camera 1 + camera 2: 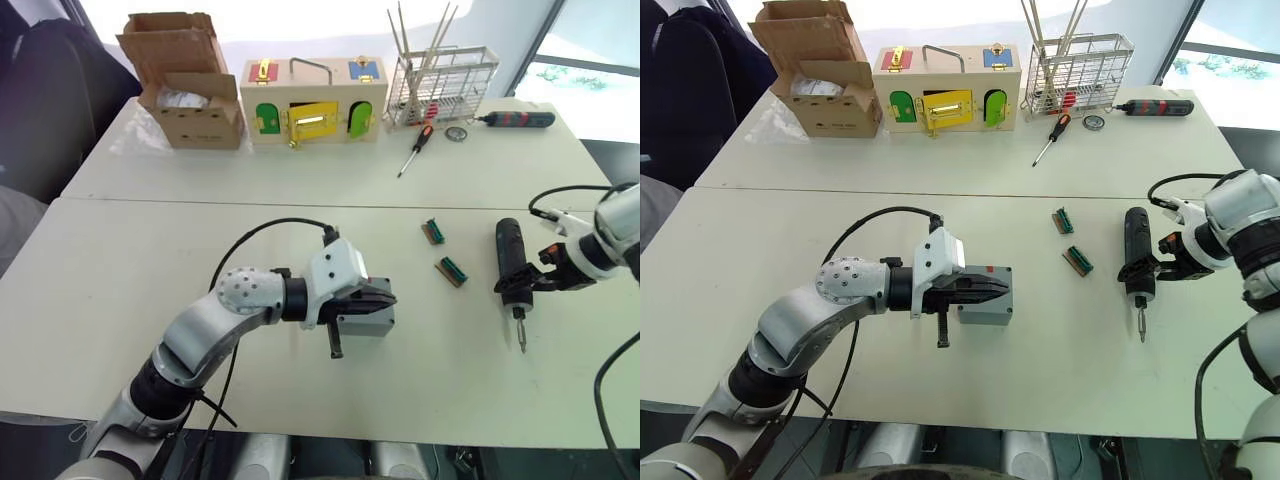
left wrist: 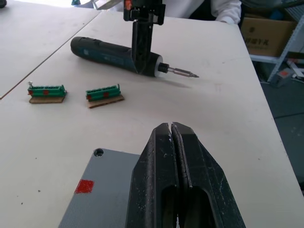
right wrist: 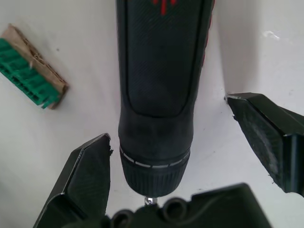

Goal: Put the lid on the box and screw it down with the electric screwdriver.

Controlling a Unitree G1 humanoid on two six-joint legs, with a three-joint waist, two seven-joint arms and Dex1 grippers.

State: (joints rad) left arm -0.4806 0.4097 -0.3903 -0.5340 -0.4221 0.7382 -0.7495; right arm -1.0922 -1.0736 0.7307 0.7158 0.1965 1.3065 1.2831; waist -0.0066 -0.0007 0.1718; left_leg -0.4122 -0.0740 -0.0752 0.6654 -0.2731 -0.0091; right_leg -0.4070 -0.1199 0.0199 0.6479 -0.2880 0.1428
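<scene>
At the near centre of the white table (image 1: 120,290), the left gripper (image 2: 171,130) hovers with fingers pressed together just over the lid (image 2: 102,180), not steadying it on the grey box (image 1: 988,312). To the right, the electric screwdriver (image 1: 511,272) lies flat, bit toward the robot. The right gripper (image 3: 183,156) straddles its front collar, fingers spread and not touching, positioned to clamp. Two green connector strips (image 1: 442,250) lie between box and driver.

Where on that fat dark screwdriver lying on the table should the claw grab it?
Probably around the thick round body of the electric screwdriver, just behind its collar, coming from above. It lies flat, so its sides are free. The right claw already straddles it there, open. The thin metal bit looks too slim to hold.
</scene>
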